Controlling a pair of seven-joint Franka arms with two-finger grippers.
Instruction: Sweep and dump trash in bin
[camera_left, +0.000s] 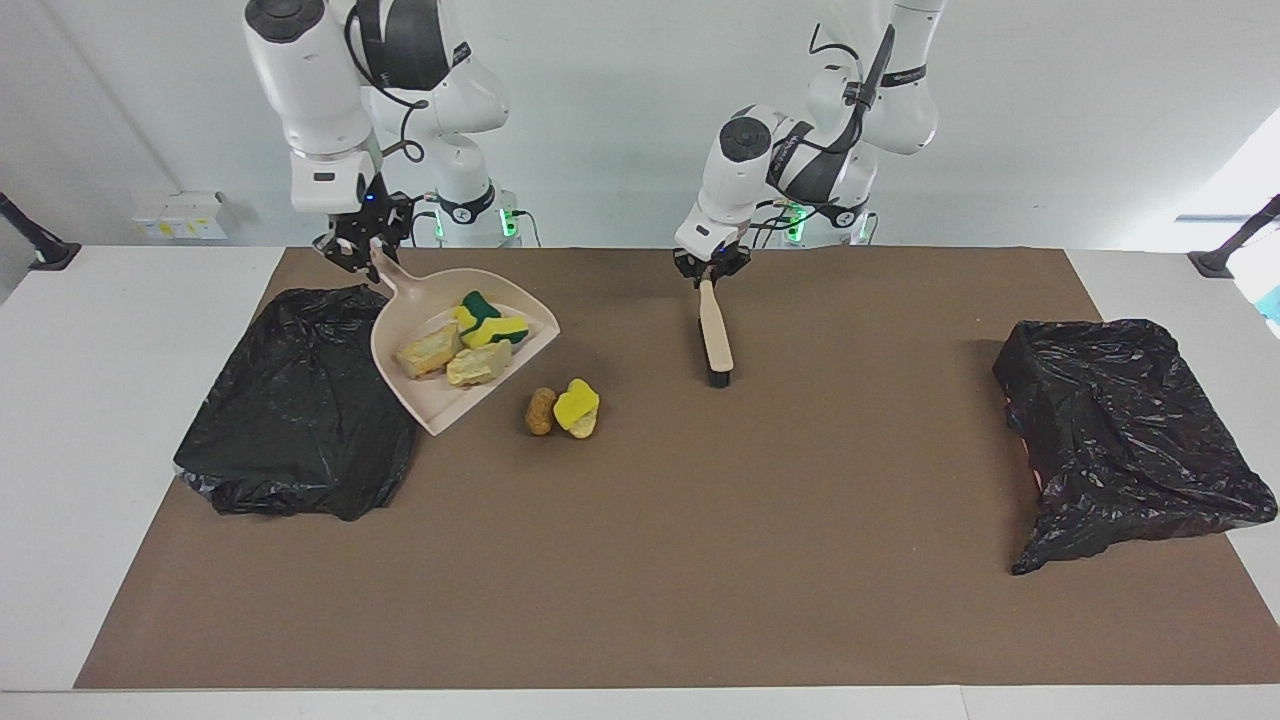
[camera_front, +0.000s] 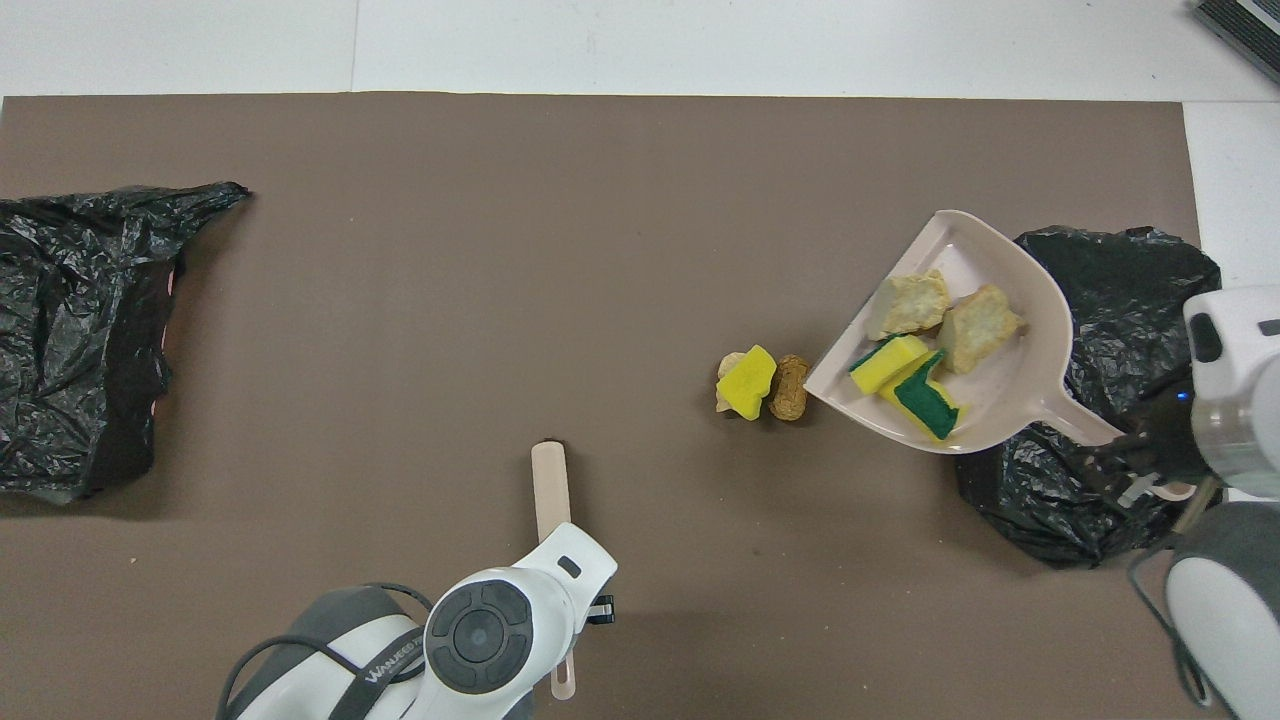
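My right gripper is shut on the handle of the beige dustpan, which it holds up in the air. The pan's handle end is over the edge of the black-bagged bin toward the right arm's end of the table. In the pan lies trash: two beige lumps and yellow-green sponge pieces. On the mat beside the pan lie an orange-brown lump and a yellow sponge piece on a beige lump. My left gripper is shut on the brush, whose bristles point down at the mat.
A second black bag-covered box sits toward the left arm's end of the table. A brown mat covers the table. In the overhead view the left wrist hides most of the brush handle, and the bin lies partly under the pan.
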